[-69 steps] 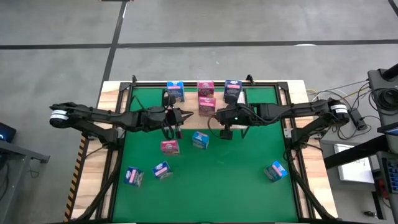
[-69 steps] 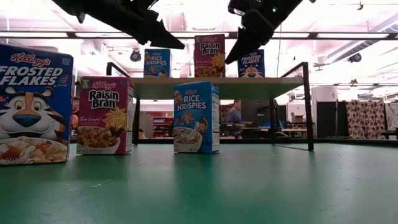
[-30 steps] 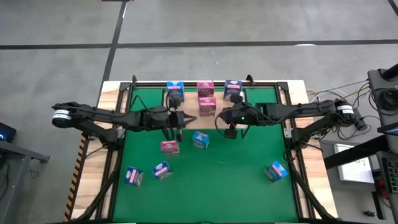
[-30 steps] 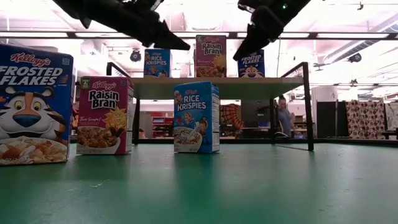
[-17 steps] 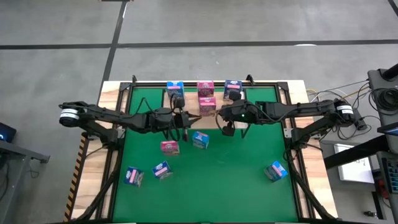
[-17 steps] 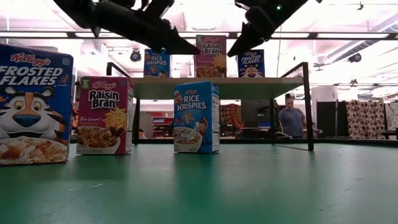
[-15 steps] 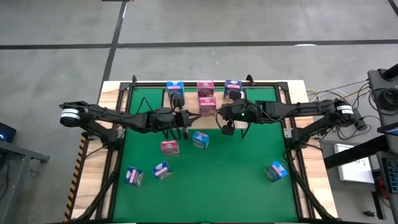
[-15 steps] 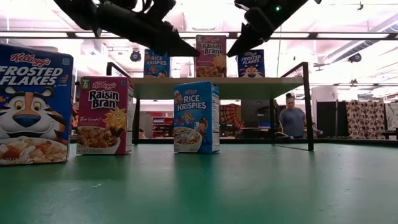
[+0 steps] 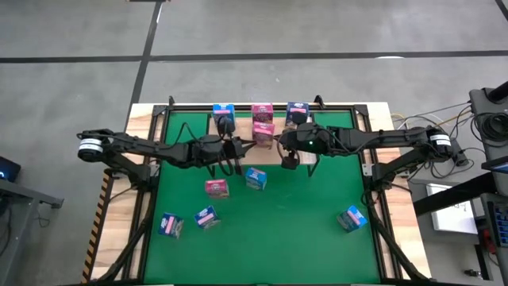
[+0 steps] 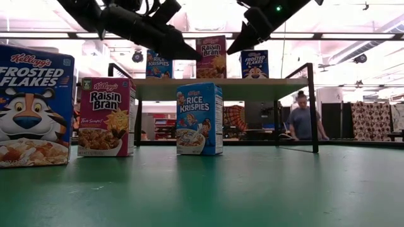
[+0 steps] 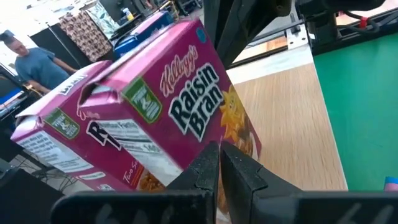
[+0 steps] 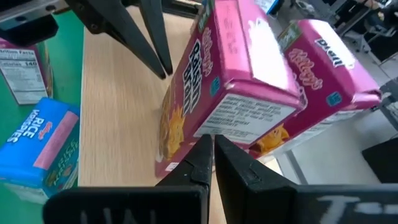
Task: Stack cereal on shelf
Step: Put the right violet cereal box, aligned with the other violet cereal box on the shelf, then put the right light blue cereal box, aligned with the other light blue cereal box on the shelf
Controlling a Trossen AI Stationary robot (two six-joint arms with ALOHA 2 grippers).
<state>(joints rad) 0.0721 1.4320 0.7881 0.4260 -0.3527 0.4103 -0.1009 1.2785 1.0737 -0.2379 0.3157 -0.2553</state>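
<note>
On the shelf (image 9: 333,123) along the table's far edge stand a light blue cereal box (image 9: 223,114), a dark blue one (image 9: 297,111) and two pink ones, one (image 9: 262,110) behind the other (image 9: 264,131). My left gripper (image 9: 252,144), shut, points at the front pink box (image 11: 186,106) from the table's left. My right gripper (image 9: 280,143), shut, points at the same box (image 12: 217,87) from the right. Both tips hang above the shelf board (image 10: 221,81). My left gripper's shut tips (image 11: 211,163) are right at the lower front face (image 11: 233,134) of the front pink box, coming from the table's left, nearly level; whether they touch it I cannot tell. My right gripper's shut tips (image 12: 202,152) are right at the lower edge of the box's side panel (image 12: 249,121), slanting down from the table's right; whether they touch it I cannot tell.
Several loose cereal boxes lie on the green mat: pink (image 9: 216,187), light blue (image 9: 255,178), dark blue (image 9: 170,226), another (image 9: 206,216) and a light blue one (image 9: 350,217) at the near right. A person (image 10: 305,120) stands in the room behind.
My left gripper has gone toward the table's right and tipped downward, its tip closing on the front pink box on the shelf. My right gripper has tilted, its tip swinging toward the table's left and far edge, nearer the same box. Both stay shut; the front pink box has shifted slightly, the other boxes have not moved.
</note>
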